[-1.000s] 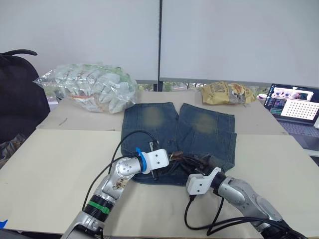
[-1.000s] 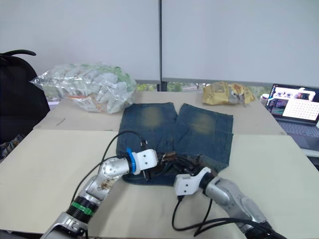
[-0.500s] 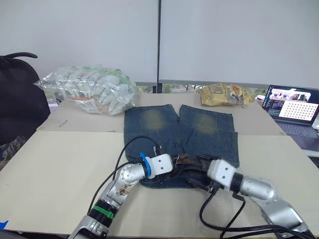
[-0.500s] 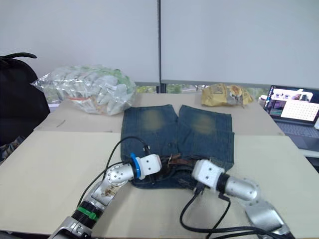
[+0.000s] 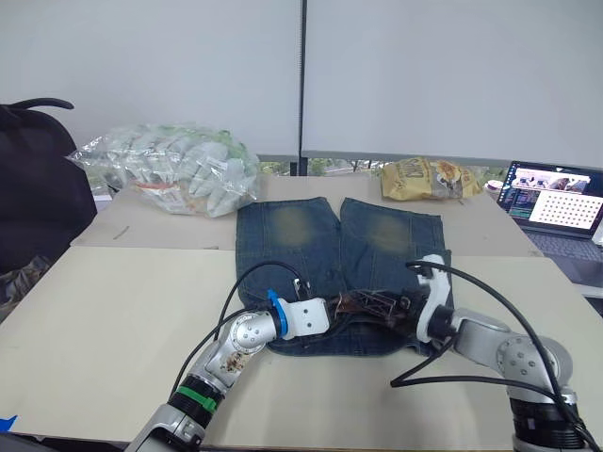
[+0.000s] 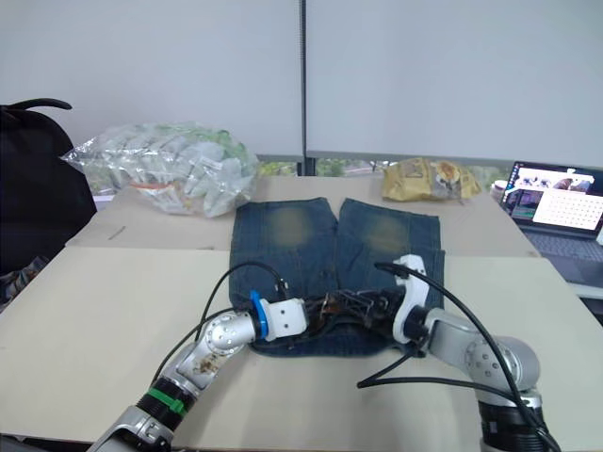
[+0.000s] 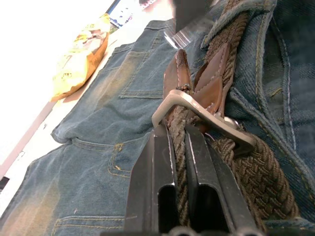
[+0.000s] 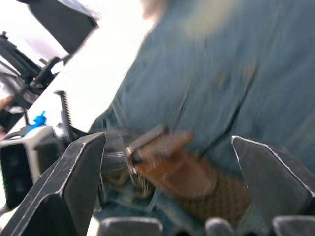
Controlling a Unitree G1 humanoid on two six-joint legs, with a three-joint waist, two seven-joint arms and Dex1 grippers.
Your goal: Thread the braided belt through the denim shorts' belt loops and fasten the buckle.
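Observation:
The denim shorts (image 5: 339, 250) lie flat on the table, waistband towards me. The braided belt (image 7: 256, 182) runs along the waistband and passes under a belt loop (image 7: 241, 11). Its silver buckle (image 7: 197, 105) lies by the brown leather end (image 8: 177, 172). My left gripper (image 7: 178, 142) is shut on a braided strand just behind the buckle, and it sits at the waistband's left part (image 5: 332, 314). From the right, my right gripper (image 8: 166, 138) stands wide open at the waistband (image 5: 407, 306), the buckle (image 8: 145, 140) and leather end between its fingers without touching them.
A clear bag of packets (image 5: 170, 169) lies at the back left and a yellow snack bag (image 5: 429, 177) behind the shorts. An open laptop (image 5: 551, 202) stands at the far right, a black chair (image 5: 38, 179) at the left. Black cables (image 5: 471, 377) loop near my right arm.
My right gripper has opened wide and swung from the near side of the waistband round to its right side. The left gripper keeps its hold on the belt.

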